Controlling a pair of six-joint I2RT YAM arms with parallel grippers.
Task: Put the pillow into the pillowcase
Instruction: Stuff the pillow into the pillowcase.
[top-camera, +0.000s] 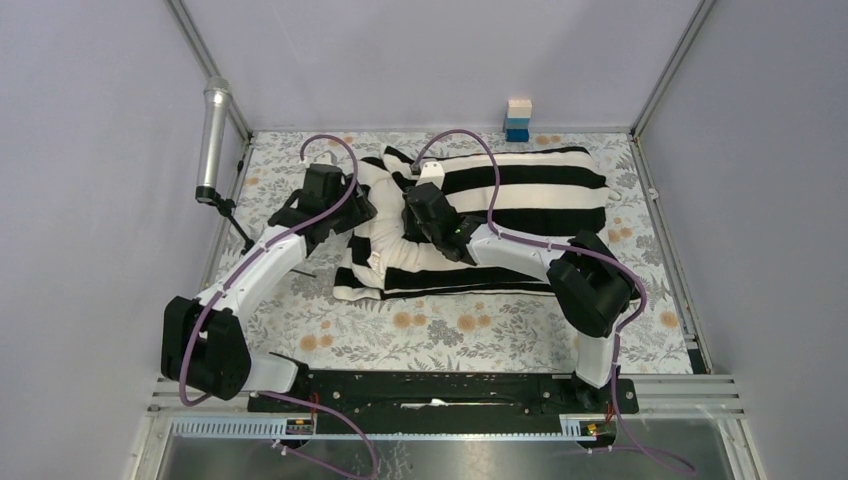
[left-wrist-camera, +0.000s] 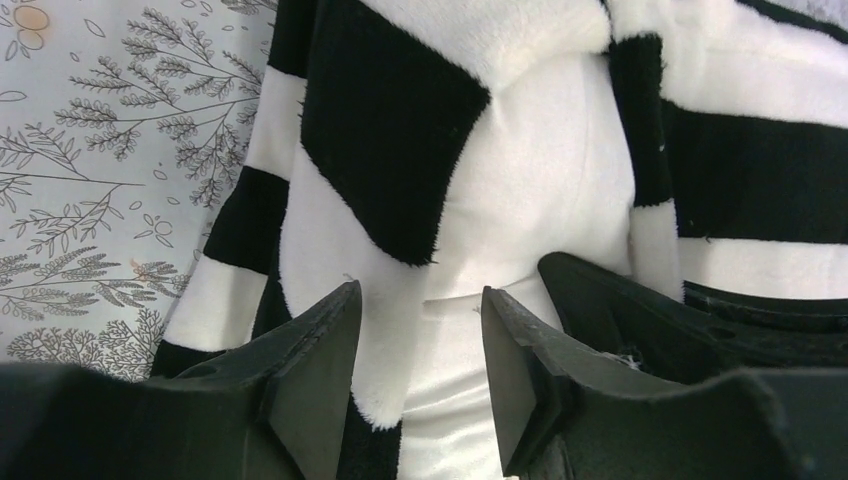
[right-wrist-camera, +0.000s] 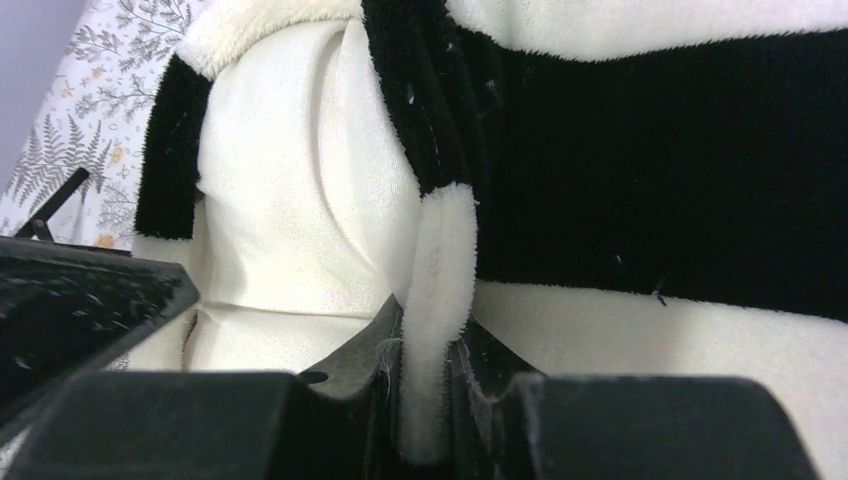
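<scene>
The black-and-white striped pillowcase (top-camera: 520, 195) lies across the floral table. Its open end is at the left, where the cream pillow (top-camera: 375, 240) bulges out of the opening. My left gripper (top-camera: 352, 215) is open over that opening. In the left wrist view its jaws (left-wrist-camera: 420, 320) straddle the pillowcase's fluffy edge (left-wrist-camera: 390, 130) and the smooth pillow fabric (left-wrist-camera: 540, 200). My right gripper (top-camera: 425, 215) is shut on the pillowcase's white hem (right-wrist-camera: 432, 340). The pillow (right-wrist-camera: 290, 200) shows just left of that hem, and the striped case (right-wrist-camera: 650, 170) fills the right.
A blue and white block stack (top-camera: 518, 120) stands at the back edge. A silver cylinder on a stand (top-camera: 213, 140) leans at the back left. The floral covering (top-camera: 450, 330) shows in front of the pillowcase. Frame posts rise at both back corners.
</scene>
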